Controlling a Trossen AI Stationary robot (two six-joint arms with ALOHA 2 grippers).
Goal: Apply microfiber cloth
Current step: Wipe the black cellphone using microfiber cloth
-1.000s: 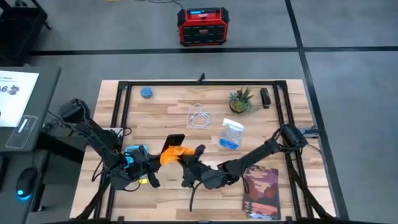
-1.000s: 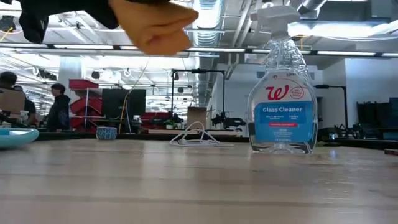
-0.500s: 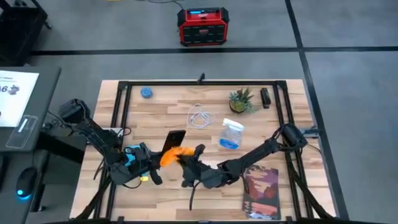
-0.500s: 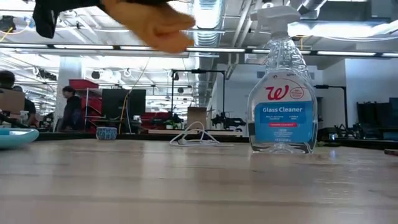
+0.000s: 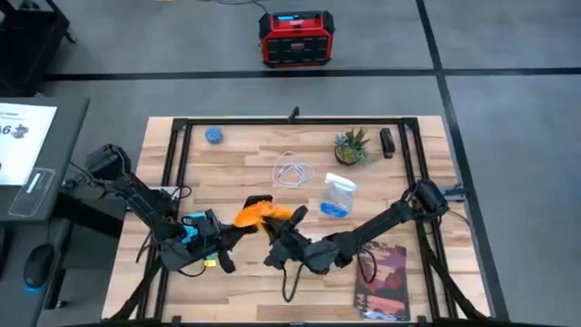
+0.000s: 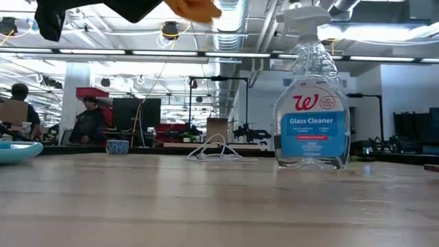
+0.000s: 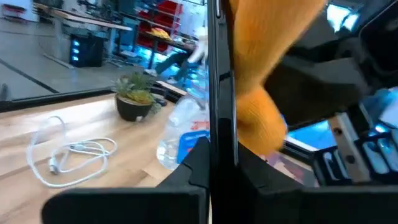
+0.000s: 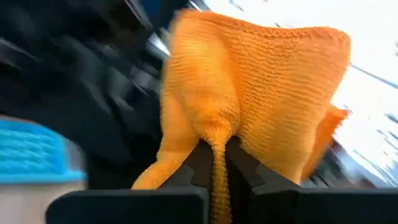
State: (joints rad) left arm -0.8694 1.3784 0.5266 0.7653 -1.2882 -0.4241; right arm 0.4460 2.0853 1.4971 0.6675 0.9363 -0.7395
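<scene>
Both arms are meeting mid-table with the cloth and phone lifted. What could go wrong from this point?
Two likely risks. The right claw pinches only a small fold of the microfiber cloth, so wiping pressure might pull it loose. The left claw grips the black smartphone by its thin edge, held in the air; a push from the cloth could twist or drop it. The glass cleaner bottle also stands close beside the right arm and might get knocked over.

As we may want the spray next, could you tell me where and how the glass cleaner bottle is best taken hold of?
Grip the glass cleaner bottle at its narrow neck, just under the white trigger head, coming in level from the side. It stands upright and its body widens below, so the neck probably suits the fingers best.
</scene>
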